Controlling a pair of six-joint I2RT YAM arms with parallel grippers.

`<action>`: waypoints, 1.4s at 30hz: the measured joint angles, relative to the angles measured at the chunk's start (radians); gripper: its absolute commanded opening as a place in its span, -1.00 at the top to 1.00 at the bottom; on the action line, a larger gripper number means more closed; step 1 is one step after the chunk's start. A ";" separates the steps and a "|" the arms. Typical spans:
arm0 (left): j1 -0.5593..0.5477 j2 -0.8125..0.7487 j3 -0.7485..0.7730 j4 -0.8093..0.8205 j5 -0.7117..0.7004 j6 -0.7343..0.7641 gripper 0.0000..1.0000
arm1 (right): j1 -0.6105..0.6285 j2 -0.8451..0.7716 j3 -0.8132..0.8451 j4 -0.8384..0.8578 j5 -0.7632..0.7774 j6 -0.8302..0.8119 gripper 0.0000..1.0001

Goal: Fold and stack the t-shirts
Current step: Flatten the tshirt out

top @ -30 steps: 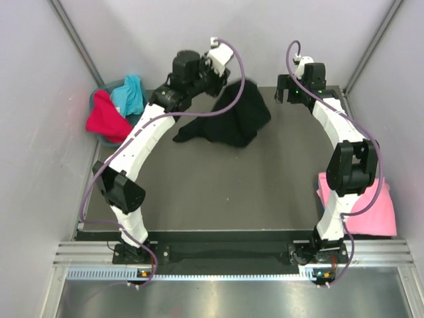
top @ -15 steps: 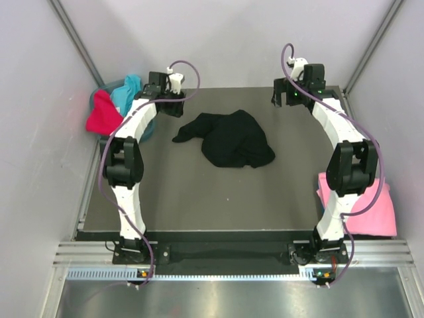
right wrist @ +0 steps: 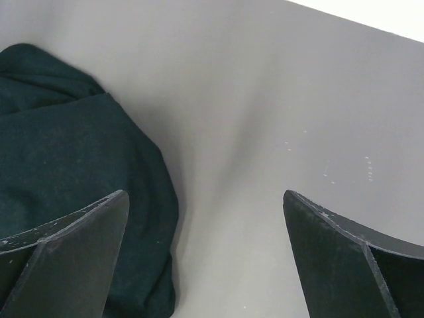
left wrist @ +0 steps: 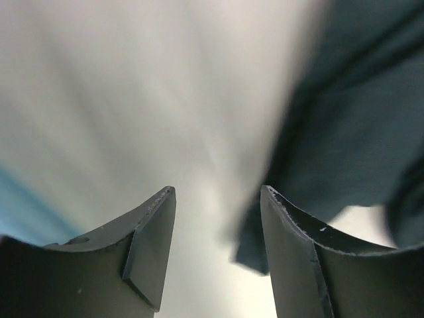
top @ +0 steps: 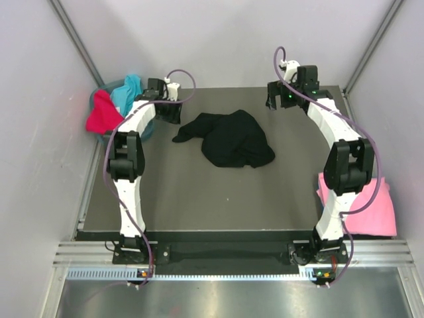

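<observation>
Nearest us, the pink t-shirt (top: 361, 209) lies flat at the right-hand edge and looks folded, so that's our stack started. Mid-tabletop (top: 199, 192), the black t-shirt (top: 232, 139) sits in a crumpled heap, one sleeve trailing left. Beyond it, the left end effector (left wrist: 217, 192) hangs just beside that sleeve, jaws partly apart and empty. The right end effector (right wrist: 205, 195) hovers by the heap's far right side, spread wide and holding nothing. We reckon spreading comes next: each side should pinch one layer at an outer edge and draw apart evenly. Far left, the red t-shirt (top: 106, 119) and turquoise t-shirt (top: 129, 93) wait in the basket (top: 98, 93).
</observation>
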 measured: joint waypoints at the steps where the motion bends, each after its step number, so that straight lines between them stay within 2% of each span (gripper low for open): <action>1: 0.013 0.001 0.000 0.000 -0.004 0.000 -0.17 | 0.003 0.005 0.003 -0.002 -0.002 -0.002 -1.00; 8: 0.093 0.003 -0.027 0.013 -0.034 0.005 -0.15 | 0.021 0.043 0.018 -0.003 -0.010 -0.006 -1.00; 19: 0.083 -0.002 -0.078 0.007 -0.031 0.024 -0.19 | 0.032 0.056 0.019 -0.004 -0.022 -0.016 -0.96; 20: 0.081 -0.003 -0.078 0.007 -0.023 0.030 -0.20 | 0.034 0.056 0.019 -0.011 -0.043 -0.049 -0.84; 23: 0.062 -0.019 -0.078 0.007 0.000 0.034 -0.20 | 0.045 0.047 -0.009 -0.031 -0.113 -0.202 -0.72; 30: -0.003 -0.090 -0.093 0.015 0.030 0.006 -0.16 | 0.191 -0.076 -0.366 -0.108 -0.186 -0.623 -0.51; 36: -0.009 -0.130 -0.136 0.014 0.039 -0.011 -0.16 | 0.235 -0.095 -0.449 -0.159 -0.212 -0.768 -0.40; 37: -0.008 -0.130 -0.138 0.014 0.039 -0.013 -0.17 | 0.235 -0.095 -0.447 -0.158 -0.210 -0.778 -0.34; 38: -0.007 -0.130 -0.139 0.012 0.039 -0.014 -0.17 | 0.235 -0.095 -0.445 -0.159 -0.206 -0.785 -0.02; 40: -0.006 -0.130 -0.140 0.011 0.038 -0.015 -0.16 | 0.236 -0.087 -0.432 -0.163 -0.195 -0.798 0.33; 41: -0.006 -0.130 -0.140 0.012 0.038 -0.016 -0.16 | 0.237 -0.076 -0.415 -0.167 -0.188 -0.800 0.63; 42: -0.006 -0.130 -0.140 0.012 0.039 -0.016 -0.16 | 0.240 -0.062 -0.395 -0.169 -0.183 -0.802 0.70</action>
